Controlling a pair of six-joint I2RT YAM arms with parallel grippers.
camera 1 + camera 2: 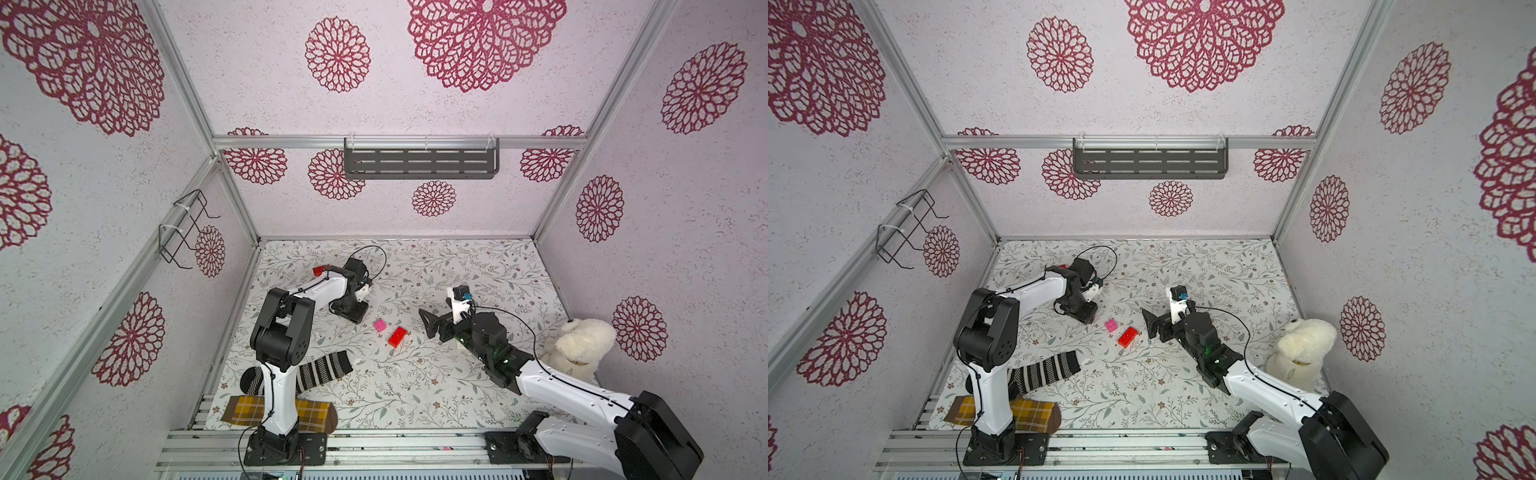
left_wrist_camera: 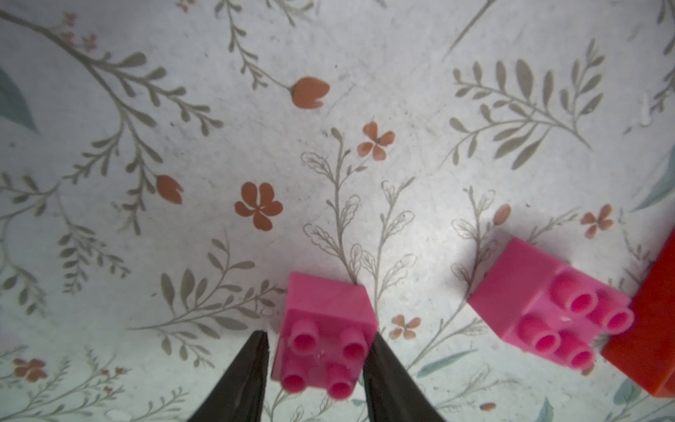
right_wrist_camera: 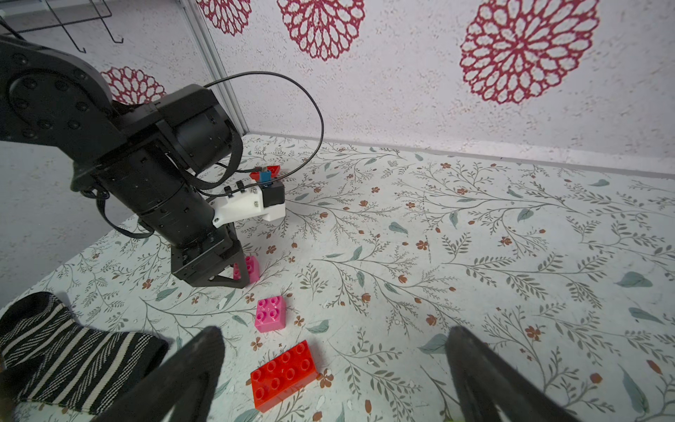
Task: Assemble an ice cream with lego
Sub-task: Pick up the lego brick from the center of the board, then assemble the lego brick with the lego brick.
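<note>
The left gripper (image 2: 318,338) is down on the flowery table (image 1: 478,266) with a pink brick (image 2: 325,318) between its fingers. One finger (image 2: 387,383) touches the brick, and I cannot tell if they squeeze it. A second pink brick (image 1: 379,325) sits just beside it, bumps up, and a red brick (image 1: 397,336) lies near that one. A red piece (image 1: 318,271) peeks out behind the left arm. The right gripper (image 3: 334,334) hangs over the table near the red brick, fingers wide apart. A grey shelf (image 1: 419,164) hangs on the back wall and a wire rack (image 1: 187,226) on the side wall, and I cannot tell what is in them. Two socks and a soft toy (image 1: 579,345) lie at the edges
</note>
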